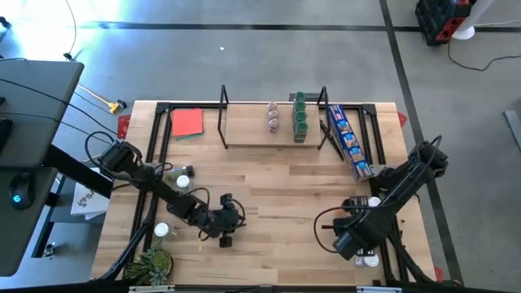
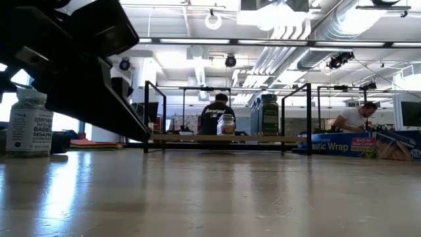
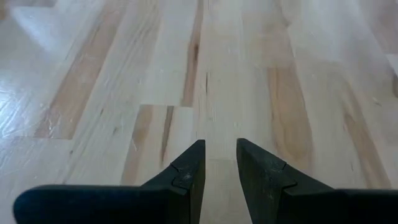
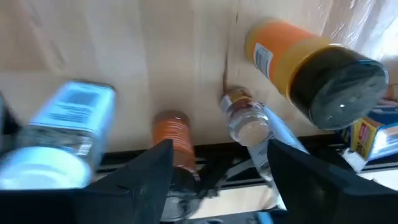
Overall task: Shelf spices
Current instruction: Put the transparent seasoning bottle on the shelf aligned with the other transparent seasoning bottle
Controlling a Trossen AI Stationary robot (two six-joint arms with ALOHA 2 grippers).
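Where the pale butcher-block wooden table (image 1: 269,187) fills the floor space, the biggest task piece sits at its far edge: a low shelf with a light wooden board and thin black metal end frames (image 1: 273,122). On that board stand a column of tall green-capped jars with dark green contents (image 1: 299,118) and, just beside them, three shorter clear jars with pale caps (image 1: 273,119). From table height the green jar (image 2: 270,115) towers over a squat jar of brownish contents (image 2: 225,124), which the overhead view cannot tell.

Against the shelf's right frame leans a long blue printed box of plastic wrap; a flat red-orange card (image 1: 187,123) lies left of the shelf.

Both dark arms work the near side. The left gripper (image 1: 226,230) hangs low over bare wood at the near left, its two fingers (image 3: 189,177) close together with a narrow slot between them and nothing in it, as its own wrist camera shows. The right gripper (image 4: 217,162) is at the near right corner, fingers spread wide and clamped on nothing.

The right wrist camera shows the loose spices there: a large orange-filled jar with a black cap (image 4: 317,68), a white-capped jar with a blue label (image 4: 59,143), a small jar of orange powder (image 4: 174,134) and a small clear jar of pale contents (image 4: 245,118), all lying or standing on the table near the fingers.

A white-labelled jar (image 2: 28,125) stands at the left in the level view, well apart from the shelf.
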